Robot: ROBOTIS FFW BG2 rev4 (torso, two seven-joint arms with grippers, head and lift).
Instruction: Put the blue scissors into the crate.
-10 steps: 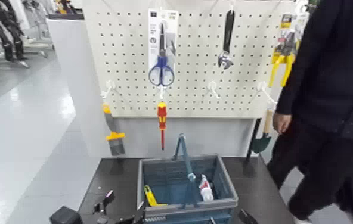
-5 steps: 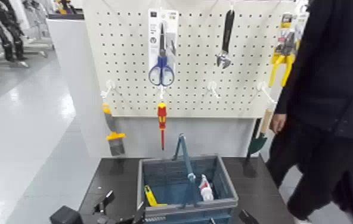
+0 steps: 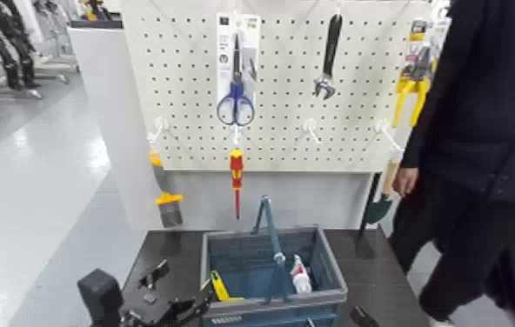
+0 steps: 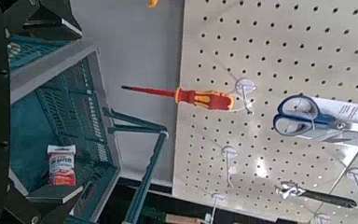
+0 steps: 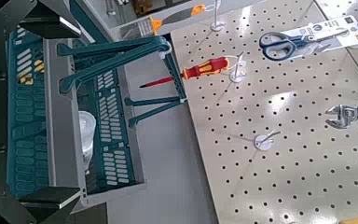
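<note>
The blue scissors [image 3: 236,103] hang on their tall white card high on the pegboard [image 3: 183,96], blades up; the left wrist view shows the scissors [image 4: 303,115] too. The crate [image 3: 230,256] stands on the dark table below them, one swing handle [image 3: 270,235] raised. My left gripper [image 3: 177,290] is low at the crate's near left corner, open and empty, far below the scissors. Only a tip of my right gripper [image 3: 361,317] shows at the crate's near right corner; its fingers [image 5: 47,198] stand apart in the right wrist view, holding nothing.
On the board hang a red-and-yellow screwdriver [image 3: 236,174], a wrench [image 3: 331,52], yellow pliers [image 3: 413,83], a brush [image 3: 165,196] and a trowel [image 3: 381,204]. A person in dark clothes [image 3: 487,130] stands close at the right. Inside the crate lie a yellow item [image 3: 219,285] and a small bottle [image 3: 300,276].
My left arm has lifted further into view at the bottom left. The person at the right has shifted a little. The scissors hang as before.
</note>
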